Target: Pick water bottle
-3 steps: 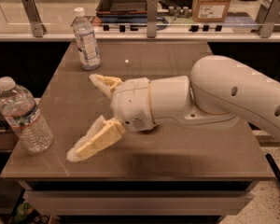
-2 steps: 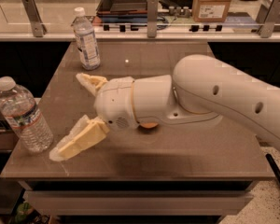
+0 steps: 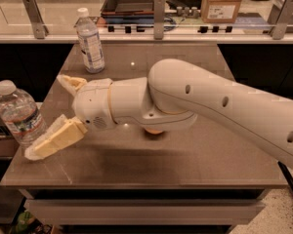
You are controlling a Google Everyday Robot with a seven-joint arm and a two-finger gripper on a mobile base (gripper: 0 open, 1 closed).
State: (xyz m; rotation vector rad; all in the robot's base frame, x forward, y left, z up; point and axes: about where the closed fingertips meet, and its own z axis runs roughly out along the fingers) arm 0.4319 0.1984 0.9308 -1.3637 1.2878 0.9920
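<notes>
The water bottle (image 3: 19, 113) is the wide clear ribbed one with a white cap and a narrow red, white and blue label band. It stands upright at the table's left edge. My gripper (image 3: 51, 116) is open, its cream fingers spread wide. The near finger (image 3: 53, 140) is raised above the table, crossing in front of the bottle's base in view. The far finger (image 3: 71, 83) is behind and to the right of the bottle. The bottle is beside the open jaws, not between them.
A slimmer, taller bottle (image 3: 90, 41) with a pale label stands at the table's back left. A small orange object (image 3: 154, 131) shows under my arm. A railing, a dark tray (image 3: 132, 1) and a cardboard box (image 3: 223, 3) lie behind the brown table (image 3: 185, 165).
My gripper and arm have moved left across the table toward the water bottle, fingers staying spread. The bottles have not moved.
</notes>
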